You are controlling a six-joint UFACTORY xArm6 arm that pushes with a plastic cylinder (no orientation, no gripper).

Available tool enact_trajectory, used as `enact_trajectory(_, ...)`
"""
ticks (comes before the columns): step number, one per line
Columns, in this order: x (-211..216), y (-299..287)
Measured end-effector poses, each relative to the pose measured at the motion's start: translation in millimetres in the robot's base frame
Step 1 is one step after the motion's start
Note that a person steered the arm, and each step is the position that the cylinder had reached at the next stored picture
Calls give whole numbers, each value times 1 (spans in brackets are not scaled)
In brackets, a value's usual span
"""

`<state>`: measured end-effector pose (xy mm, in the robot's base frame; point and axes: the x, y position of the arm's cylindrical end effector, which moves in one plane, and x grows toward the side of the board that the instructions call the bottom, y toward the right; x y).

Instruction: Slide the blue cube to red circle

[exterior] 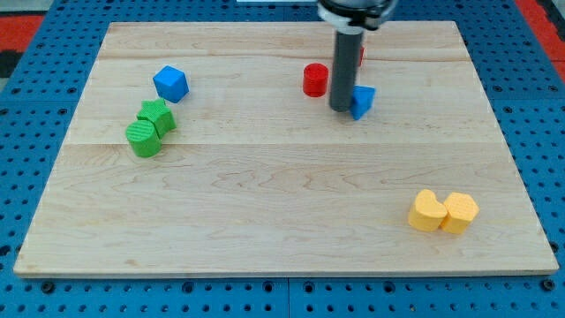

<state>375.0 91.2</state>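
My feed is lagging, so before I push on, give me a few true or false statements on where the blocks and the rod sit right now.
1. My tip sits between the red cylinder and a blue block. True.
2. The blue cube is touching the red cylinder. False: it lies far off at the view's left, above the green blocks.
3. The two yellow blocks sit side by side at the view's lower right. True.
4. The green blocks lie at the view's right. False: they are at the view's left.
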Motion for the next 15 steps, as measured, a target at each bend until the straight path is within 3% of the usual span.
enact_trajectory(3,3,103)
enact_trajectory(5,43,-58)
enact_trajectory(6,29,-115)
enact_trajectory(8,-61,-162)
enact_trajectory(9,-96,-215)
enact_trajectory(10,-98,-303)
enact_trajectory(11,-72,-321)
enact_trajectory(12,-44,-294)
enact_trajectory(15,-35,-217)
